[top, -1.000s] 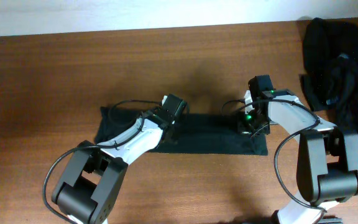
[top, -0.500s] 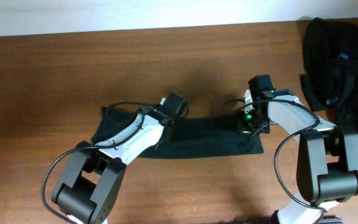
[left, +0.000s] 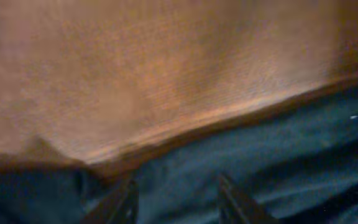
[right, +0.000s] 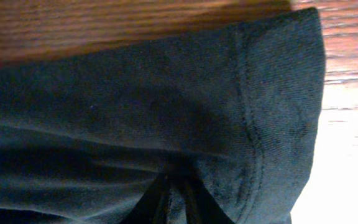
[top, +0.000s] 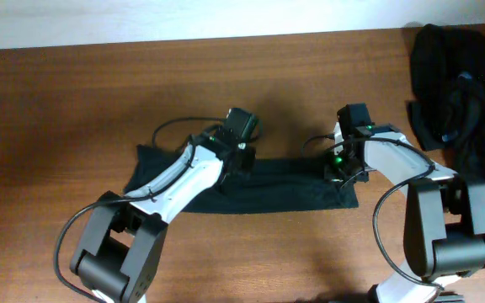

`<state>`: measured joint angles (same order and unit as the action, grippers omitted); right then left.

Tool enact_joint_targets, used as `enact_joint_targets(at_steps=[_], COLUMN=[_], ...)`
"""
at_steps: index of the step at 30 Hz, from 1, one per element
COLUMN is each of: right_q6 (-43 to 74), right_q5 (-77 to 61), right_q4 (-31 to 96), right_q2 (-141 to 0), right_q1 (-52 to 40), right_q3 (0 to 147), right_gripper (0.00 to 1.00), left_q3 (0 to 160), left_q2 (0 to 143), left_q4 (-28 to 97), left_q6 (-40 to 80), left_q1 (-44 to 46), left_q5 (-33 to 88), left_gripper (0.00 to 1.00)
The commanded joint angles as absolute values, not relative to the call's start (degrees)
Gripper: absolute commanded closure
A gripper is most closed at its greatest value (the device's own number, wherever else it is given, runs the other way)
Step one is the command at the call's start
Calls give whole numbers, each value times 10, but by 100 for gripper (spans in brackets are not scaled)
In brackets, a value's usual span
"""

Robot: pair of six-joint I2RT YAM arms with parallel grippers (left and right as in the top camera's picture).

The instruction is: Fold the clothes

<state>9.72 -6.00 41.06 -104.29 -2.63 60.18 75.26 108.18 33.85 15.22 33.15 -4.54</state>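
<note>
Left gripper (left: 176,186) is hovering half-open over the folded shirt (top: 285,189), right gripper (right: 174,186) pinching its end, likely needing release before the cross-fold.

Brown wood-grain bench (top: 74,109) spreads left of and beyond the left hand (top: 239,162); white wall strip (top: 183,17) along its far edge, well beyond the right hand (top: 342,171).

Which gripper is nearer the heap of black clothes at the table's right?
Right. The right gripper is at the end of the flat garment nearest the heap; the left gripper is farther left.
</note>
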Motion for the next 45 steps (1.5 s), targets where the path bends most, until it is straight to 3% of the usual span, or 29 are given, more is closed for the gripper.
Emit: enact_joint_targets(at_steps=[1,12,25,38,42,44,45], right_q6=[93,93,93,93,93,93,93], right_q5=[14,-12,-12,-12,-12,-12,-12], right_q4=[409,411,410,411,411,411,411], right_q2=[-1063,-1063,-1063,-1063,-1063,-1063,-1063], right_q1=[18,78,74,74,74,74,74], right_q3=[577,577,568,568,568,568,568], right_gripper=[84,84,82,76,65,45,40], left_q3=[798,806,795,761,763,776,785], left_q2=[1083,1083,1097,1174,1185,1180,1176], left_q4=[372,432,474,439,418,421,423], left_q6=[145,145,145,145,145,145,145], left_q1=[305,232,231,231,230,229,229], left_q5=[-43,-42,4,18,17,17,17], left_gripper=[55,55,54,55,57,47,40])
